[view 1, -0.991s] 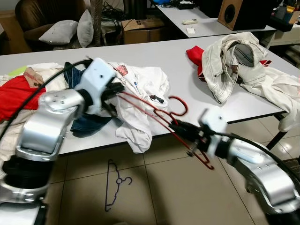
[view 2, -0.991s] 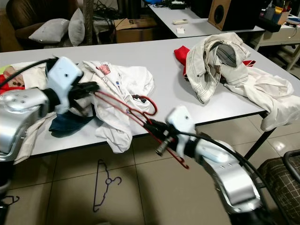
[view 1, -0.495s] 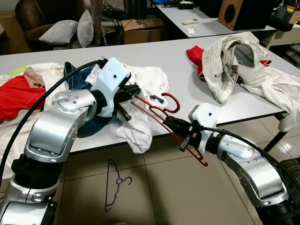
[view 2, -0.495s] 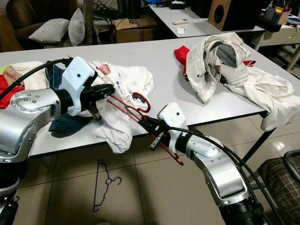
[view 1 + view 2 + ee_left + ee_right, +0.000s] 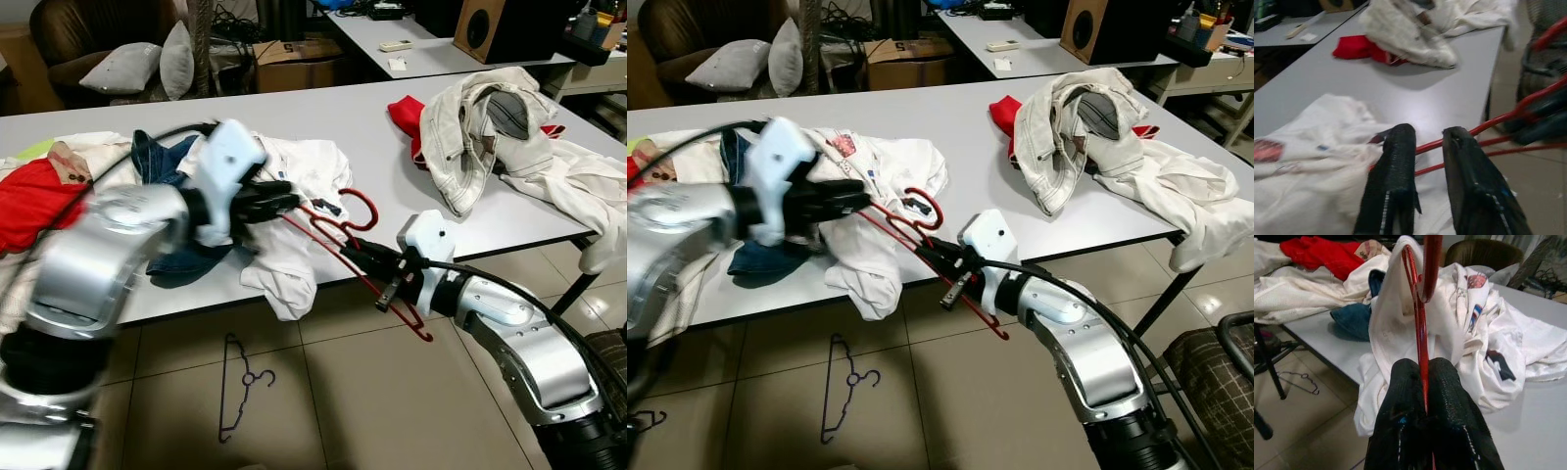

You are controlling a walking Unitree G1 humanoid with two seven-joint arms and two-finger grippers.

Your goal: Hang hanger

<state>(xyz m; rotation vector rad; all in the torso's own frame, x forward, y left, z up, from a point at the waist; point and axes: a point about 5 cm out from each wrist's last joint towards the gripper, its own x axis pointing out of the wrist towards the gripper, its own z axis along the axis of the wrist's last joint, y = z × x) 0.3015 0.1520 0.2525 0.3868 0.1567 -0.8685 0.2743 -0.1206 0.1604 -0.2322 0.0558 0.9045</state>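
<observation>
Red wire hanger (image 5: 358, 257) held in air just off near edge of grey table (image 5: 372, 147), above tiled floor. Thin, glossy metal; hook curled up toward table, triangular frame angled down to the right.

Right gripper (image 5: 1422, 377) clamped on hanger frame, both textured black fingers (image 5: 1400, 396) pressed together with red wire running between them. Silver arm reaching in from near right.

Left gripper (image 5: 1431, 139) at hanger's left end, over white T-shirt (image 5: 294, 186). Fingers (image 5: 1396, 161) parted by a narrow gap, red wire passing just beyond the tips; contact with wire not clear. Left arm blurred in head views.

White T-shirt crumpled, soft, small printed patches, one fold hanging over near table edge. Dark blue denim garment (image 5: 181, 259) bunched beside it on the left. Red cloth (image 5: 34, 201) and pale fabric at far left edge of table.

Right side of table: cream jacket (image 5: 490, 132) heaped in stiff folds over a red garment (image 5: 407, 113), sleeve trailing off the right corner.

Dark wire hanger (image 5: 240, 387) flat on beige floor tiles, near left, under table edge.

Far background: grey cushions (image 5: 147, 64), cardboard box (image 5: 299, 61), wooden speaker (image 5: 490, 27).
</observation>
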